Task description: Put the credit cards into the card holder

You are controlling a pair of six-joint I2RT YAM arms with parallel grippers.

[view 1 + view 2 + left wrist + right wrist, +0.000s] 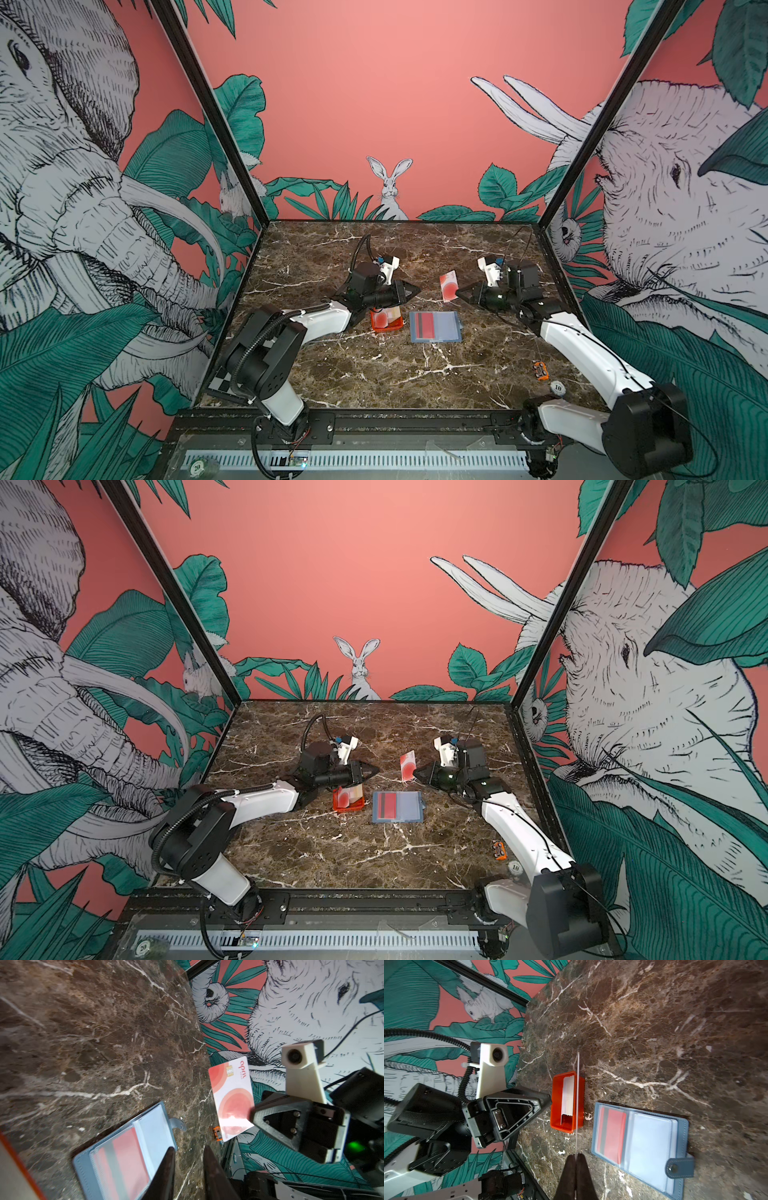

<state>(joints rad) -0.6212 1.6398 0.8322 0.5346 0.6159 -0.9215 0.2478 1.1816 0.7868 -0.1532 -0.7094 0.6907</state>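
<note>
The card holder (435, 327) (398, 807) lies open and flat on the marble table, with a red card in one clear sleeve. My right gripper (457, 294) (415, 774) (577, 1155) is shut on a white credit card with red circles (448, 286) (230, 1097), held upright above the table behind the holder. In the right wrist view the card shows edge-on (578, 1095). More credit cards stand in an orange tray (386, 321) (566, 1103). My left gripper (417, 291) (376, 769) (189, 1148) hovers above the tray, facing the held card, slightly open and holding nothing.
A small orange object (540, 370) and a white poker chip (557, 388) lie near the right arm's base. A checkerboard panel (220, 380) sits at the front left corner. Illustrated walls enclose the table on three sides.
</note>
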